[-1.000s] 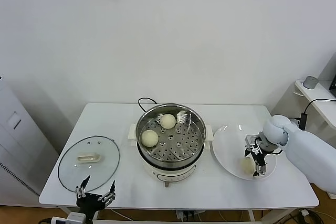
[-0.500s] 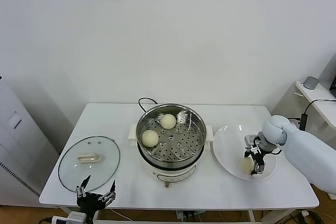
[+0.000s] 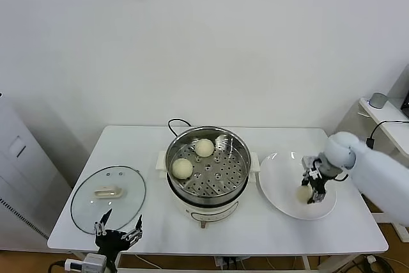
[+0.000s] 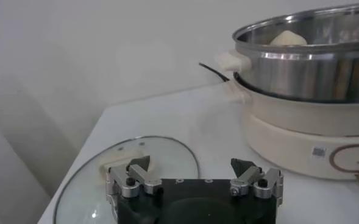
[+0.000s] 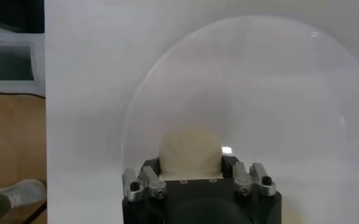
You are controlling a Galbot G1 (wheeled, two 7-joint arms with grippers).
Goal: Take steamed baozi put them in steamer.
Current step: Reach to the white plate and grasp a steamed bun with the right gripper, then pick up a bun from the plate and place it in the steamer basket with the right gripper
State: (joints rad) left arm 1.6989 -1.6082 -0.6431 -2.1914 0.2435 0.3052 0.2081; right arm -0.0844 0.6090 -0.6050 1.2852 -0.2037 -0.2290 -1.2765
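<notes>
The left tool (image 3: 117, 237) hangs open off the bench's (image 3: 128, 142) front left corner, by the round glass lid (image 3: 108, 197). Mid-bench, the shiny steel steamer (image 3: 206, 165) holds two cream-white round baozi (image 3: 182, 168). On the white plate (image 3: 281, 190) near the right edge, the right tool (image 3: 310, 187) grips a third cream-white bun (image 5: 190, 151)

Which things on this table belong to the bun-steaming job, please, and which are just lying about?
Job: two buns in the steamer; a third bun in the right gripper over the plate.
Lying about: glass lid, left gripper parked at the table's front edge.
</notes>
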